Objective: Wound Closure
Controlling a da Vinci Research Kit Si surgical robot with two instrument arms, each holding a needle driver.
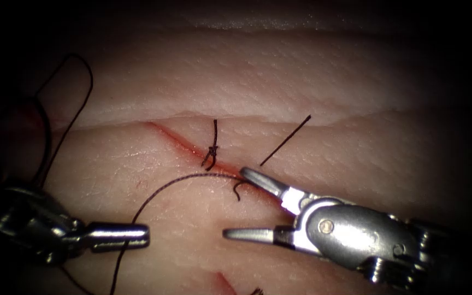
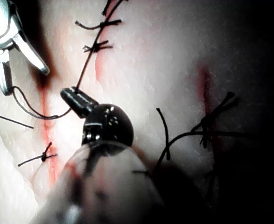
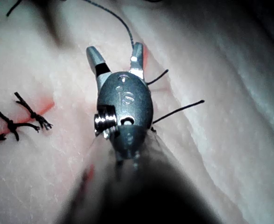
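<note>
Endoscope view: one knot [image 1: 212, 150] tied on the cut [image 1: 187, 147]. Left tool [image 1: 118, 236] clamped on thread [image 1: 181, 183]; right tool [image 1: 241, 205] wide open, empty. Needle at the left; cut part closed.

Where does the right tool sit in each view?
Endoscope: right tool, fingers open and empty, at the cut.
Left wrist: right tool beyond the left tool, which holds the thread.
Right wrist: right tool beside the thread.
Shared landmark: straight thread end beside it.
</note>
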